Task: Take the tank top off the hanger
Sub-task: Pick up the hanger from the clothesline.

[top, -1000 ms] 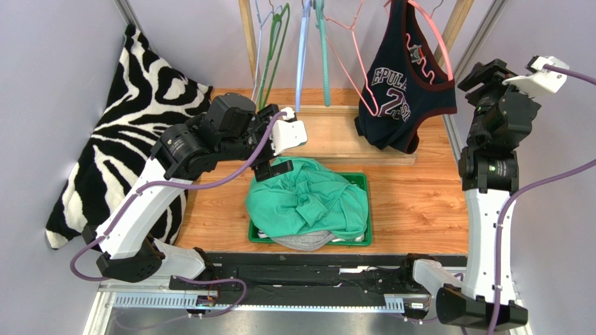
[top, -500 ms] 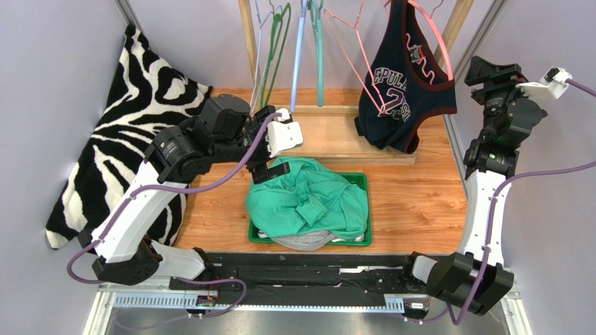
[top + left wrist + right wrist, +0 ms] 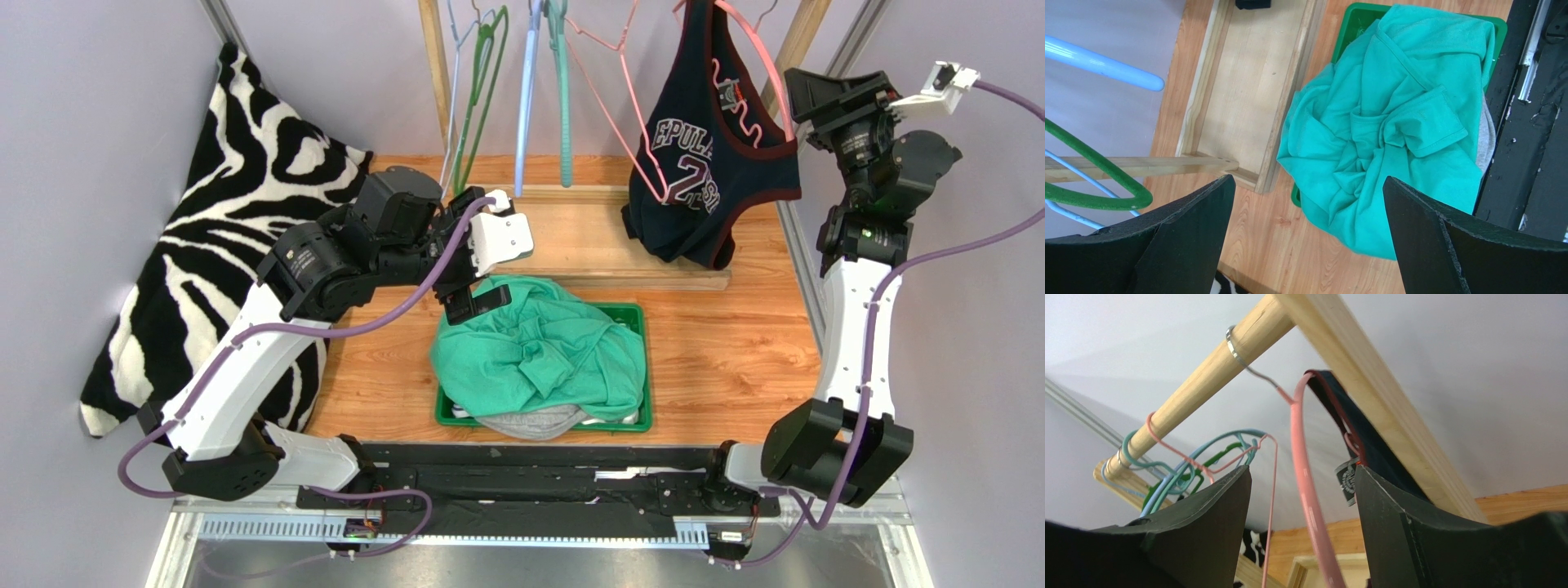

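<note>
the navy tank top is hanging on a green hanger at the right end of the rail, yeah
No, the hanger is pink, not green; the right wrist view shows it. The navy tank top does hang at the right end of the rail.

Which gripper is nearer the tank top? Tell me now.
Right. The right gripper sits open beside the tank top, at its pink hanger; the left gripper hovers open over the green shirt, far off.

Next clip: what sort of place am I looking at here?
Probably a lab mock-up of a closet or laundry corner: a wooden rail carrying coloured hangers and a navy tank top, plus a green tray heaped with clothes on a wood tabletop.
</note>
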Tool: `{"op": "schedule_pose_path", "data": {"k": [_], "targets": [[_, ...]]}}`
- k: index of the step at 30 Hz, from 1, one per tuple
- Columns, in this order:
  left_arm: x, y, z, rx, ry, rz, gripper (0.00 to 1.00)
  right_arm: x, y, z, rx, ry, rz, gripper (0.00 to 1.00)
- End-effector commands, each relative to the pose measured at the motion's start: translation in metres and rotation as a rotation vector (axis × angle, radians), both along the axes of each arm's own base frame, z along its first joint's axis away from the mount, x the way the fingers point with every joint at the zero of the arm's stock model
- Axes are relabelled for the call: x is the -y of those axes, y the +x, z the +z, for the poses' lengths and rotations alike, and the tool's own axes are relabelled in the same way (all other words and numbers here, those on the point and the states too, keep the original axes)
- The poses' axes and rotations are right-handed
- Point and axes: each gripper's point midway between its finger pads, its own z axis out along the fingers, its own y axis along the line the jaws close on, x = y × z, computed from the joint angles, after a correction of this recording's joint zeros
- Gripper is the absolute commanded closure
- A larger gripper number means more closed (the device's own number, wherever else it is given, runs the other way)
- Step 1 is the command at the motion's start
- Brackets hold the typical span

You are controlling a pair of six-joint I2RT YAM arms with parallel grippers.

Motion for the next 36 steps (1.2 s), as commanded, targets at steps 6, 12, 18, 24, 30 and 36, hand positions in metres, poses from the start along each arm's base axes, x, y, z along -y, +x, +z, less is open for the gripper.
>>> {"op": "schedule_pose_path", "data": {"k": [6,12,18,24,30,36], "targets": [[0.001,-0.004,0.013,0.008,-0.066,0.007,0.01,-0.044,0.002,-0.004,-0.166,-0.325,-0.06,0.35],[-0.003,-0.003,0.012,0.012,-0.063,0.023,0.01,-0.063,-0.002,-0.025,-0.345,-0.493,-0.162,0.39],[-0.002,-0.003,0.01,0.003,-0.067,0.028,0.01,-0.059,-0.009,-0.01,-0.3,-0.531,-0.218,0.39],[0.0,-0.002,0.009,-0.005,-0.07,0.028,0.01,-0.096,-0.038,0.055,-0.039,-0.514,-0.061,0.37],[0.0,-0.003,0.009,-0.006,-0.071,0.025,0.01,-0.067,-0.035,0.047,-0.149,-0.523,-0.201,0.36],[0.004,-0.003,0.009,-0.017,-0.078,0.021,0.01,-0.036,-0.025,0.021,-0.237,-0.514,-0.335,0.36]]}}
